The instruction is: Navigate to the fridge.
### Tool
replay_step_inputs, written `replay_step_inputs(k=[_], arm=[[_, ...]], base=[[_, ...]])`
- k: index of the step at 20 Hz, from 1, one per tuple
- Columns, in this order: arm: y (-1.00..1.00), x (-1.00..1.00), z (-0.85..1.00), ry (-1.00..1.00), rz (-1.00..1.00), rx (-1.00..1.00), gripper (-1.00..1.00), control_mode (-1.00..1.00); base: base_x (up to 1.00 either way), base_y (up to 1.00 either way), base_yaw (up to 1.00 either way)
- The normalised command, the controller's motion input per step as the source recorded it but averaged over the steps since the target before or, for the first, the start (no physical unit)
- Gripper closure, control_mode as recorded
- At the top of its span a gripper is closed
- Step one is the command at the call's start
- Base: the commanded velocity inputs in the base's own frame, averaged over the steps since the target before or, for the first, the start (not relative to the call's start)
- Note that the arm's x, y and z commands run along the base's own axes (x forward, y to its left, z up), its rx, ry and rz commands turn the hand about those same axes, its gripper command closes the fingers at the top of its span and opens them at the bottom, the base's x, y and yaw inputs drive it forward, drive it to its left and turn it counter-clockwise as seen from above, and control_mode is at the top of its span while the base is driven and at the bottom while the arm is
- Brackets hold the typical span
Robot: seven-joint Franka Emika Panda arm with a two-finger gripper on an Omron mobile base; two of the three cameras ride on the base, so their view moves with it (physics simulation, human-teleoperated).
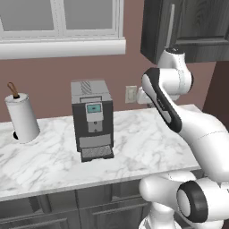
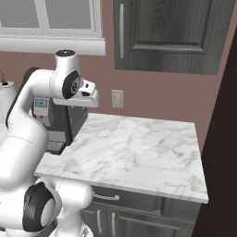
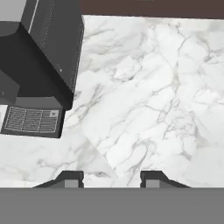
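Note:
The fridge is out of view. My gripper hangs above the white marble counter, pointing down at it. It is open, its two dark fingertips wide apart with nothing between them. In the right base view the white hand is held over the counter's left part, just in front of the coffee machine.
A grey and black coffee machine stands on the marble counter, with a paper towel roll to its left. Above are a window, a wall outlet and a dark wood-grain upper cabinet. A dark tall panel bounds the counter's right end.

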Motion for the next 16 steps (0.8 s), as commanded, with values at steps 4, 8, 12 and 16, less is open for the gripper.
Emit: replay_step_inputs(k=[4, 8, 12, 16], arm=[[0.00, -0.16, 0.00, 0.00, 0.00, 0.00, -1.00, -1.00], [0.00, -0.56, 0.00, -0.07, 0.00, 0.00, -1.00, -1.00], [0.00, -0.75, 0.00, -0.13, 0.00, 0.00, -1.00, -1.00], [0.00, -0.74, 0.00, -0.14, 0.00, 0.00, -1.00, -1.00]], base=[[0.00, 0.00, 0.00], [0.00, 0.00, 0.00], [0.00, 0.00, 0.00], [0.00, 0.00, 0.00]])
